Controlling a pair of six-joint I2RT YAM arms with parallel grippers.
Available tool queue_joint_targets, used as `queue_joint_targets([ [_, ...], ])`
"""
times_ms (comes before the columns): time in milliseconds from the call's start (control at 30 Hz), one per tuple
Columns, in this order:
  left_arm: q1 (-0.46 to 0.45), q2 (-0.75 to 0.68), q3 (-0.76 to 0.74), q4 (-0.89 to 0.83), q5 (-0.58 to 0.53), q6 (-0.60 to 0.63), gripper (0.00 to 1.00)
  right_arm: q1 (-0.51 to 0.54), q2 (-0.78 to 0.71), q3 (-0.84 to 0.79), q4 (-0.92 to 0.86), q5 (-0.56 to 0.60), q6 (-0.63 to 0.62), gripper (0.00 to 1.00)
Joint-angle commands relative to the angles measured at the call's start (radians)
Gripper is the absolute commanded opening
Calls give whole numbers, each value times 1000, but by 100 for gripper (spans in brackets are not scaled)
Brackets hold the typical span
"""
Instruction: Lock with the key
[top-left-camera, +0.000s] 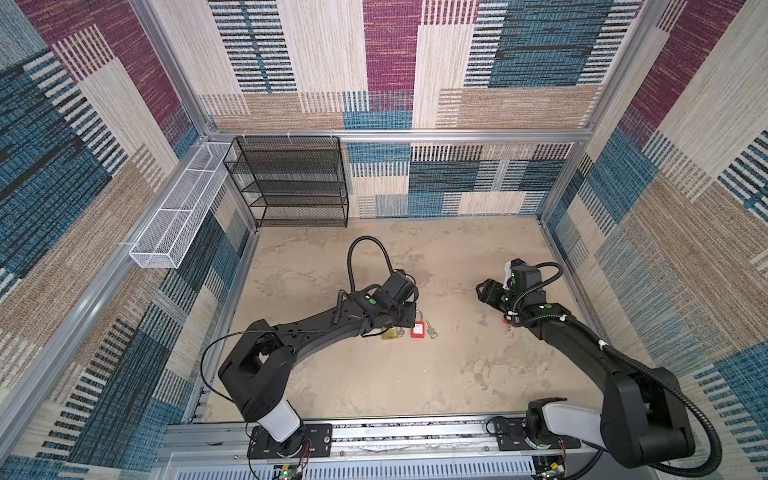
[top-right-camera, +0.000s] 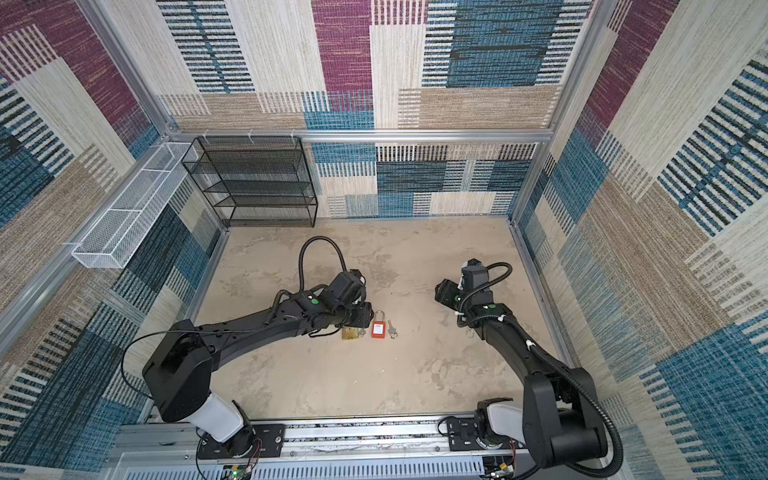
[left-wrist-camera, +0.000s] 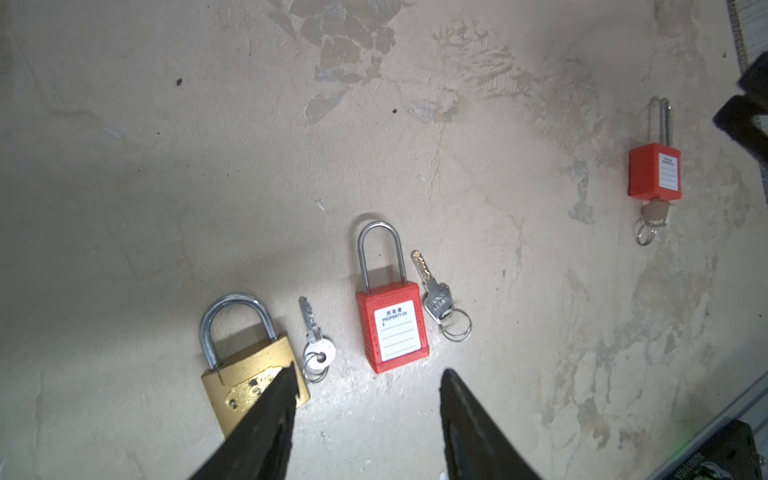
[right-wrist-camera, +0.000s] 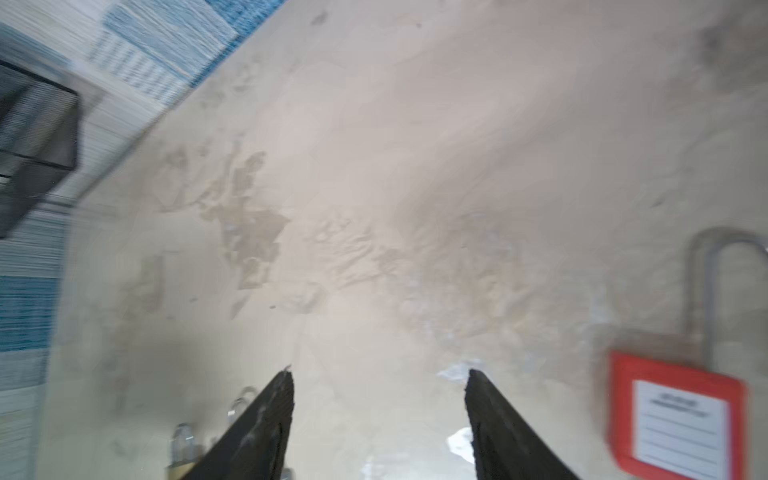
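Left wrist view is showing the left gripper (left-wrist-camera: 369, 372) hovering over the desk (left-wrist-camera: 166, 166), its jaws standing apart with nothing between them. One finger (left-wrist-camera: 266, 419) is overlapping the brass padlock (left-wrist-camera: 245, 374), which is lying flat. Whether the two are touching cannot be told. A small key (left-wrist-camera: 316, 345) is lying just beside that padlock, not inserted.

The red padlock (left-wrist-camera: 392, 328) is lying next along, and a silver key (left-wrist-camera: 436, 297) on a ring is resting just beside its body, outside the lock. In both top views these items are sitting around the middle of the desk, partly under the left wrist.

A second red padlock (left-wrist-camera: 656, 170) is lying well apart from them, toward the right edge, with an inserted key (left-wrist-camera: 654, 212) sitting in its base.

Right wrist view is coming through blurred. The right gripper (right-wrist-camera: 379, 374) is hanging above bare desk with jaws apart and is gripping nothing.
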Motion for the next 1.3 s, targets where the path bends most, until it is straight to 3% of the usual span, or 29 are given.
queue_joint_targets([
  [0,-1,8,19,18,9,22,56,-28,51,52,-178,203,-201,68],
  [300,-2,15,19,15,14,19,57,-102,130,67,-210,182,-178,69],
  [500,-2,13,16,12,9,21,57,-106,163,82,-227,234,-163,69],
  [867,-3,22,24,2,3,24,57,-122,194,63,-214,218,-141,68],
  [1267,-1,2,-9,7,-1,17,57,-125,232,34,-185,103,-151,52],
])
